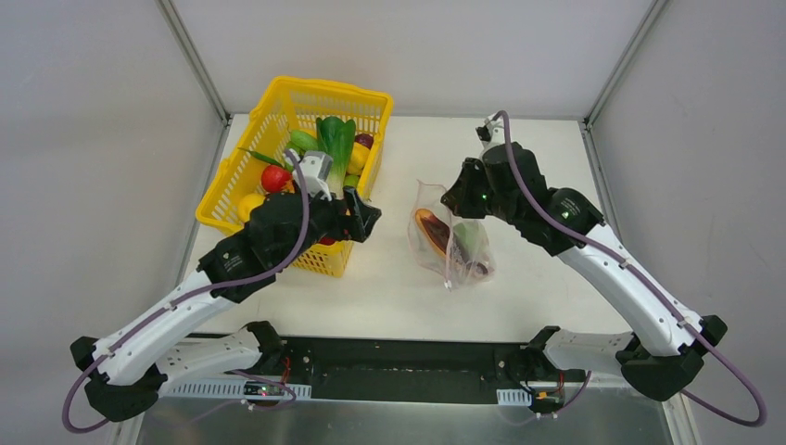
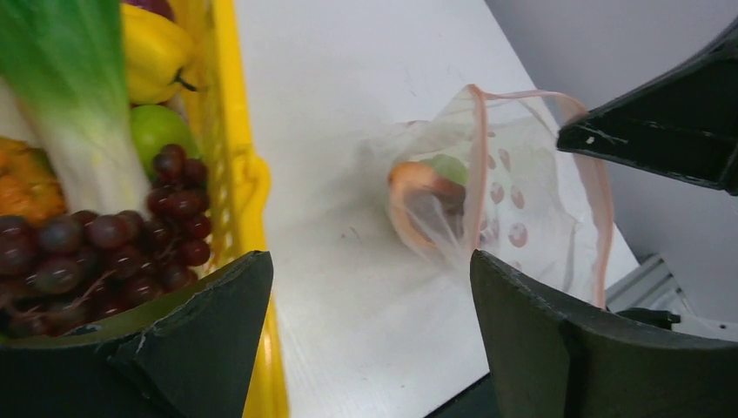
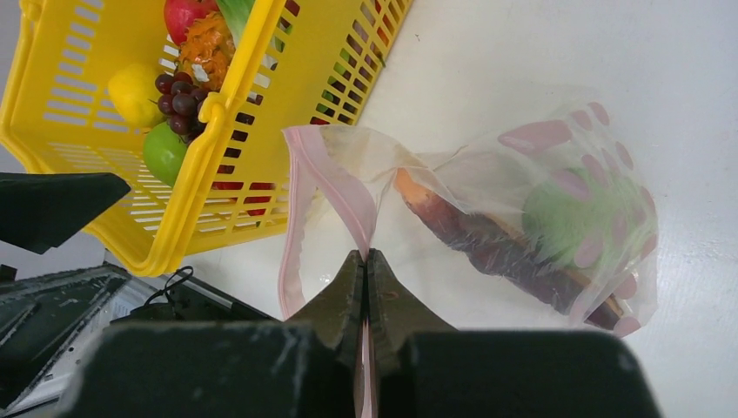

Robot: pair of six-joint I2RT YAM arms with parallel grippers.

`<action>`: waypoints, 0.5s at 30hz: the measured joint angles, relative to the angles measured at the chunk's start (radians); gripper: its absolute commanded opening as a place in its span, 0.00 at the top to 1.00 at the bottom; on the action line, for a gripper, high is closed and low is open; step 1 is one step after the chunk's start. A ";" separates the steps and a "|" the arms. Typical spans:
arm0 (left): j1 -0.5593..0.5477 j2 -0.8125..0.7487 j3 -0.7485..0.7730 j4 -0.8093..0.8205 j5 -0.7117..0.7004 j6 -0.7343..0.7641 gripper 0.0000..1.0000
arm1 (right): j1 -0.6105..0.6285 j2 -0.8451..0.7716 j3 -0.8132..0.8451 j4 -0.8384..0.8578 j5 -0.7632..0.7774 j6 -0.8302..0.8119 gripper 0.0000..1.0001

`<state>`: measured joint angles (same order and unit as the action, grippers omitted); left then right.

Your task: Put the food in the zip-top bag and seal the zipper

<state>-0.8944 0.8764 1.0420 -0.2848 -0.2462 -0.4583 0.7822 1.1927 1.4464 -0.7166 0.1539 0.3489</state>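
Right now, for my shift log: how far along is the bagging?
Done: an orange-brown piece and a green piece are inside the zip-top bag. In hand: the right tool is shut on the zipper, mouth open; the left tool hangs open at the basket. Left: grapes, lemon, green apple and others, then sealing.

**Counter**: a bare strip runs front to back between the yellow basket and the zip-top bag. More bare surface lies ahead of the bag and behind it.

**Basket:** packed. Leafy greens rise above the rim and grapes crowd the near corner, with little gap between items.

**Left claw**: spread wide over that corner, straddling the basket wall.

**Right claw**: pinched on the zipper, with its arm barring the bag's right side.

**Bag mouth:** gapes toward the basket, unobstructed on that side.

**Side wall:** close beside the basket's left.
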 measured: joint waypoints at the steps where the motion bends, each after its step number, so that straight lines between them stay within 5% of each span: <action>1: 0.006 -0.014 0.002 -0.021 -0.014 0.009 0.09 | 0.000 -0.004 -0.006 0.004 -0.004 0.003 1.00; 15: 0.304 -0.043 0.034 -0.219 0.007 0.079 0.01 | 0.000 -0.027 -0.056 0.034 -0.039 0.036 1.00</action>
<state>-0.5903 0.8333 1.0763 -0.5037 -0.2394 -0.3790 0.7822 1.1660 1.3907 -0.6830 0.1146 0.3851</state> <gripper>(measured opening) 0.990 0.009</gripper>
